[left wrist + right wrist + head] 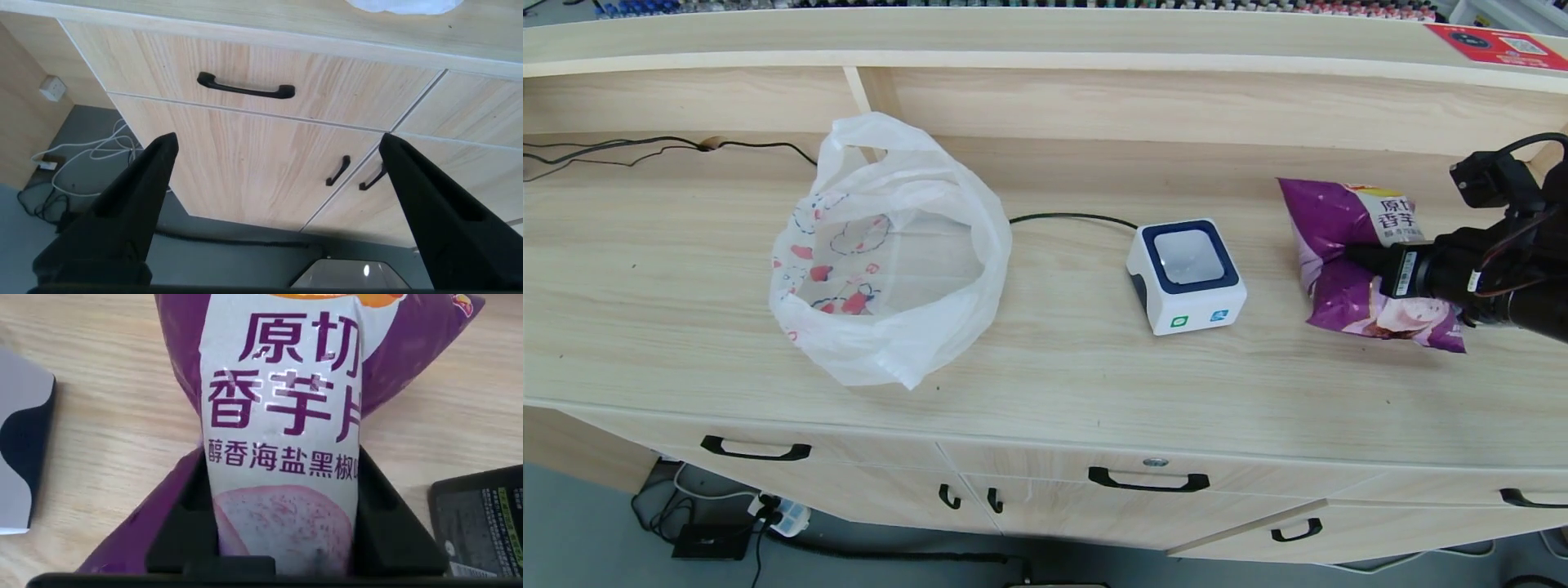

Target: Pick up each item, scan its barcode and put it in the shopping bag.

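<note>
Chips (pixel 1327 224): purple pack, far right on counter (pixel 1094 384), near scanner (pixel 1186 273), well apart from bag (pixel 990 220). Seem to lie flat, front side up.
Right gripper (pixel 1364 257): clenched on chips, one finger on each side of the pack's middle, pack pinched in there.
Left gripper (pixel 278 143): spread wide, holding nothing, low down in front of drawers (pixel 245 86).
Scanner: white box, dark-rimmed window facing up, between chips and bag, cord (pixel 1070 217) running off behind toward bag.
Bag: thin white plastic, mouth open and facing up, sides floppy.
Step now: likely lifting chips to take over to scanner.
Hold: squeeze soft but sure. Puffy pack, easy to slip or crush.
Lift: go straight up first, high enough to clear scanner's top.
Barcode: not seen on the up side, so likely on the back, facing down. Hold pack flat just above window and wait a bit. Turn slowly if no beep.
Drop: carry on over to bag, stop above open mouth, let go low to avoid folding thin sides in.
Watch out: no bumping scanner, no dragging cord.
</note>
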